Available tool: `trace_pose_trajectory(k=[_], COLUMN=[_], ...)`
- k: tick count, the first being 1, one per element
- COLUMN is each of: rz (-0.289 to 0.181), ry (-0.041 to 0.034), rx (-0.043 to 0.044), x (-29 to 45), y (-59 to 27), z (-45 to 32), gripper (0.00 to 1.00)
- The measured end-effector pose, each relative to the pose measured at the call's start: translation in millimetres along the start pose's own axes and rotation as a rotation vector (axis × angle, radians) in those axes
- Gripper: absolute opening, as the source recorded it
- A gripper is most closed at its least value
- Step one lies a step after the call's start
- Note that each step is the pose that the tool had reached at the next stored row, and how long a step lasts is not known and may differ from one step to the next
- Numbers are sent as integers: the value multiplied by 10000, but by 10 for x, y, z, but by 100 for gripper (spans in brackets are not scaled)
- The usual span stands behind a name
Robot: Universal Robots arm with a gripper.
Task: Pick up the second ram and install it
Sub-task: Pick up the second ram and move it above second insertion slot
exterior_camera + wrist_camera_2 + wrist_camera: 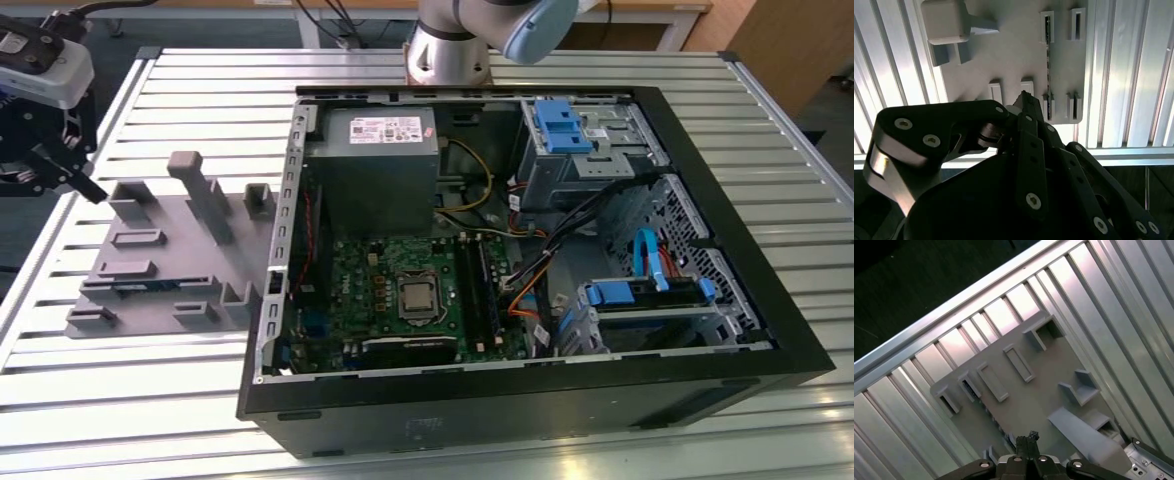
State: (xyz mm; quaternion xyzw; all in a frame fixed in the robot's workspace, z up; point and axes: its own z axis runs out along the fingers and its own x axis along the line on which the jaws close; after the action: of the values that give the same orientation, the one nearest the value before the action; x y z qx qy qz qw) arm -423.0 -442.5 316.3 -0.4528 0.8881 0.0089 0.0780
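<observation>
Black two-finger gripper (1025,98): fingers pressed together, empty, hovers over grey plastic fixture tray (1009,55) on slatted metal table (1134,75). Second ram (1048,60), a thin dark circuit-board stick, stands on edge in tray slots. Probably light, stiff, fragile. Best pinched mid-length across flat faces.

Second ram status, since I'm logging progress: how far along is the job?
Done: nothing visible yet; the thin dark ram stick stands on edge in the grey slotted holder tray. In hand: nothing; the gripper hovers over the tray near the stick, fingers shut. Left: pickup and seating in the open black computer case.
</observation>
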Motion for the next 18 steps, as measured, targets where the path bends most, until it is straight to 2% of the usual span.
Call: trace_pose_trajectory(k=[18], rz=[0], ry=[-1], rx=[0], x=[-41], y=[-58], z=[10], gripper=[11])
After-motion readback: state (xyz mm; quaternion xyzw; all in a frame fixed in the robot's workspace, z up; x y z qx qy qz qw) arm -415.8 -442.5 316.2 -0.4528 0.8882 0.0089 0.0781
